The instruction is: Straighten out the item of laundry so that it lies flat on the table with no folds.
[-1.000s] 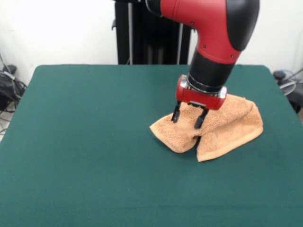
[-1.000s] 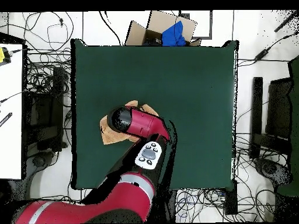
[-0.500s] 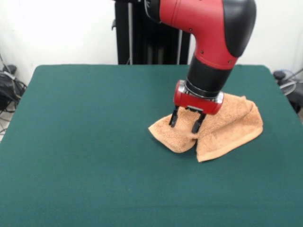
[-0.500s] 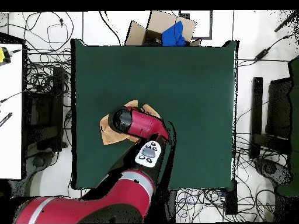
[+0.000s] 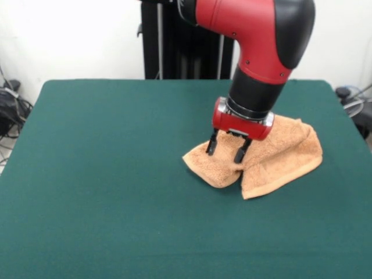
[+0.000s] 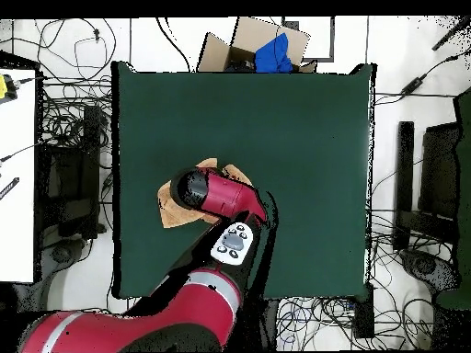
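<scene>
Terry-cloth towel [image 5: 273, 154], light orange and bunched into soft folds, sits on the green cloth counter [image 5: 116, 174] beneath the red-and-black arm, toward the front view's right. The hand [image 5: 225, 152] hangs with its two dark fingers spread apart and empty, tips at the towel's folded-over flap. Limp and light, the nubby cloth should drape when lifted; a hemmed corner or edge looks the surest hold.
</scene>
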{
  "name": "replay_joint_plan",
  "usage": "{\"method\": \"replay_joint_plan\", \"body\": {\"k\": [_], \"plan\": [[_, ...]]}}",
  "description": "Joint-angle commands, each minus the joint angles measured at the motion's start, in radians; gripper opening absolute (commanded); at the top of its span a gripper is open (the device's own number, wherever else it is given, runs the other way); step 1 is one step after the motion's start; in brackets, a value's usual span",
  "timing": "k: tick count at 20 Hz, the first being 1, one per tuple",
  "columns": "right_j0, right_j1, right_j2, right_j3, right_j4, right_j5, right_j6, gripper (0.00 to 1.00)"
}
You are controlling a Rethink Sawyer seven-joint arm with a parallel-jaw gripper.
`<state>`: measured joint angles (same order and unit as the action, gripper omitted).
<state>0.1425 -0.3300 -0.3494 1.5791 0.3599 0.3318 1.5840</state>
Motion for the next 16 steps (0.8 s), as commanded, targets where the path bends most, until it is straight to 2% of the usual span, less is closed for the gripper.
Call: {"method": "replay_joint_plan", "body": {"k": [1, 16], "plan": [[0.006, -0.037, 0.012, -0.033, 0.059, 0.139, 0.287, 1.00], [-0.003, -0.102, 0.019, -0.019, 0.062, 0.199, 0.281, 1.00]]}}
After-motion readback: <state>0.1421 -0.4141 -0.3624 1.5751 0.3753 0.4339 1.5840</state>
